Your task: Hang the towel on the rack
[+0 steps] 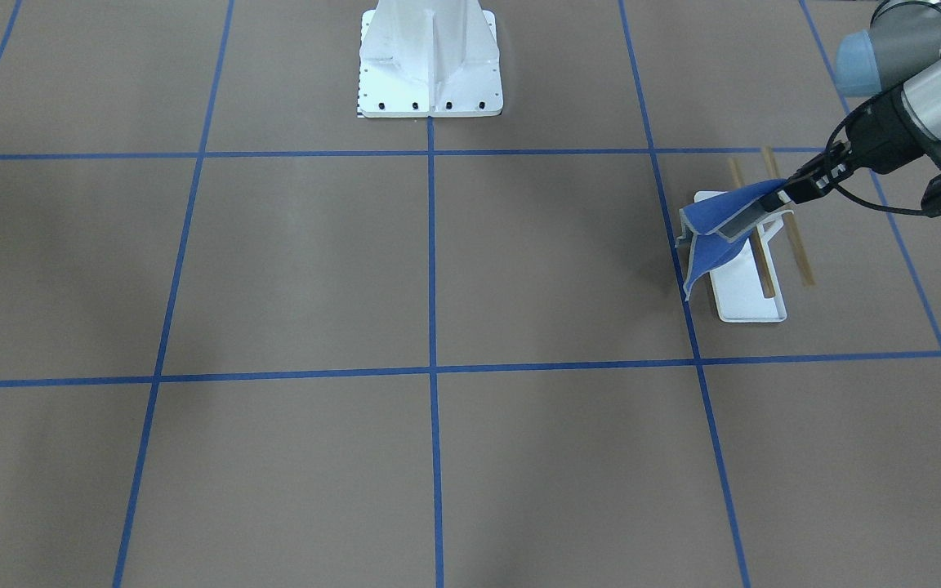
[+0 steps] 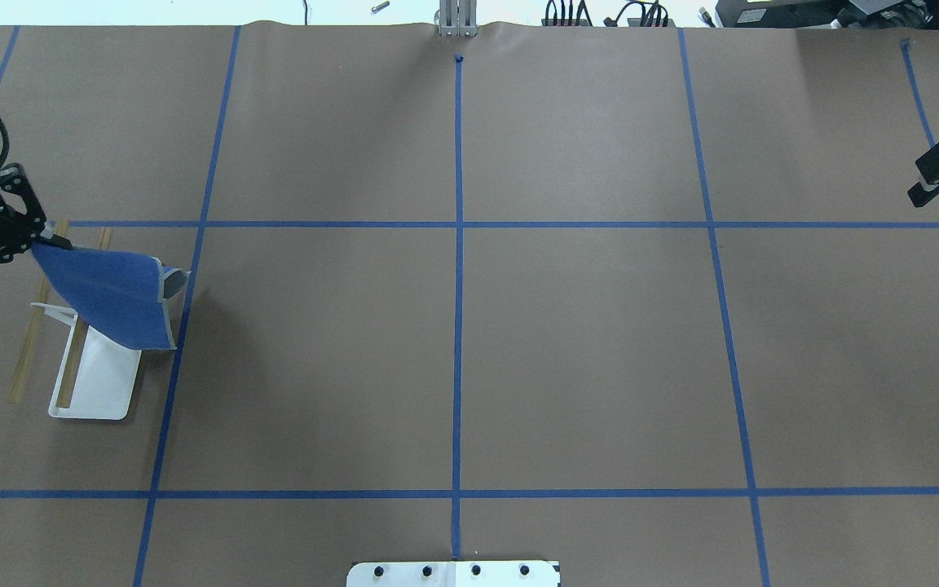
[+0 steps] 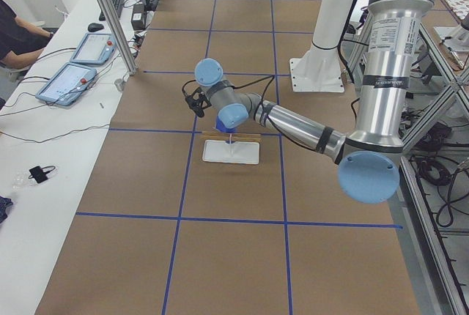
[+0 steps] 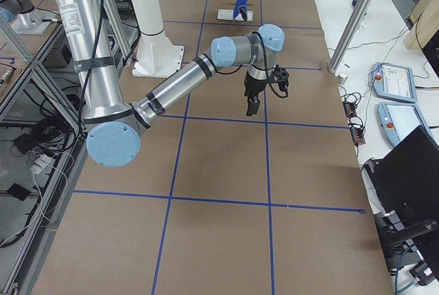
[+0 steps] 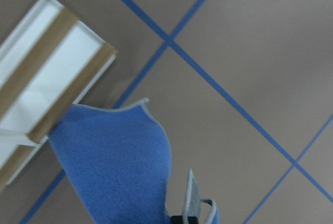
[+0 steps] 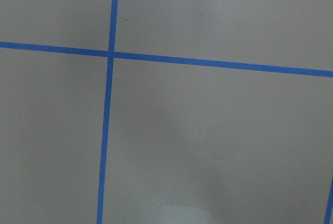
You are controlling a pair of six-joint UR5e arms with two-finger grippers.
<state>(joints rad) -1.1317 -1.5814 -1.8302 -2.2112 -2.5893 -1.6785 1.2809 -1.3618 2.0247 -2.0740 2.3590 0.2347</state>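
Note:
My left gripper (image 1: 789, 196) is shut on one edge of the blue towel (image 1: 720, 237) and holds it up over the rack (image 1: 752, 298). The towel hangs down and away from the gripper, grey edge showing, its low corner beside the rack's white tray. The two tan rods (image 1: 797, 245) run under and past the gripper. In the overhead view the towel (image 2: 107, 297) covers the rack's (image 2: 103, 383) far end, below my left gripper (image 2: 41, 239). I cannot tell whether the cloth rests on a rod. My right gripper (image 2: 922, 194) is empty, far off at the table's right side, and is open.
The large white bolted pedestal (image 1: 430, 61) stands at the robot's side of the table, mid-width. Blue tape lines (image 2: 458, 326) divide the brown table into squares. Operators' desks with tablets (image 3: 69, 80) lie beyond the table's far edge.

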